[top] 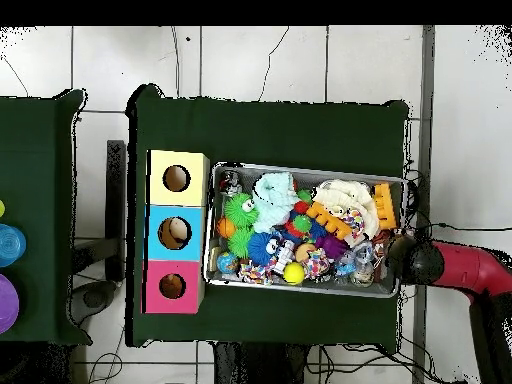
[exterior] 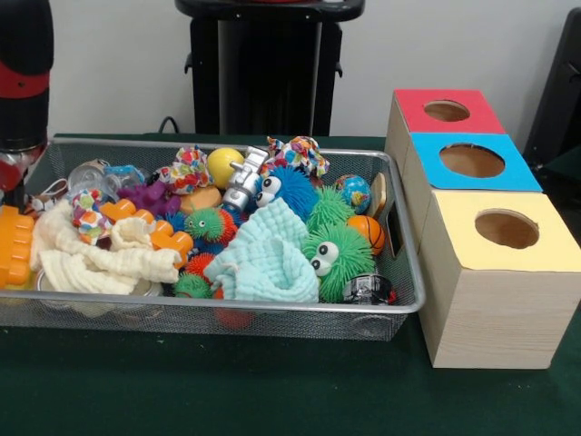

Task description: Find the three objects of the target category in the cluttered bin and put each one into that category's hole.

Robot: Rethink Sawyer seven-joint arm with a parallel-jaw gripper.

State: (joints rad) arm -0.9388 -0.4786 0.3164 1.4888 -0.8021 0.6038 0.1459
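The wire mesh bin (exterior: pixel 227 310) lies on the green table, heaped with toys, and also shows in the overhead view (top: pixel 310 171). My gripper (exterior: pixel 14 186) hangs from the red and black arm over the bin's left end; in the overhead view (top: pixel 398 248) it is at the bin's right end. Its opening is hidden. An orange-brown lump (exterior: pixel 201 199) lies mid-bin and a tan piece (exterior: pixel 378 193) leans at the bin's right end. A pale yellow figure is not visible. The red-panelled hole (exterior: pixel 447 111) tops the farthest box (top: pixel 172 286).
Blue-panelled (exterior: pixel 472 161) and yellow-panelled (exterior: pixel 507 229) holes sit nearer on the same row of boxes. The bin holds green (exterior: pixel 338 259) and blue (exterior: pixel 289 189) fuzzy balls, a mint cloth (exterior: pixel 263 259), cream cloths (exterior: pixel 109 262), an orange block (exterior: pixel 14 245) and a yellow ball (exterior: pixel 223 165).
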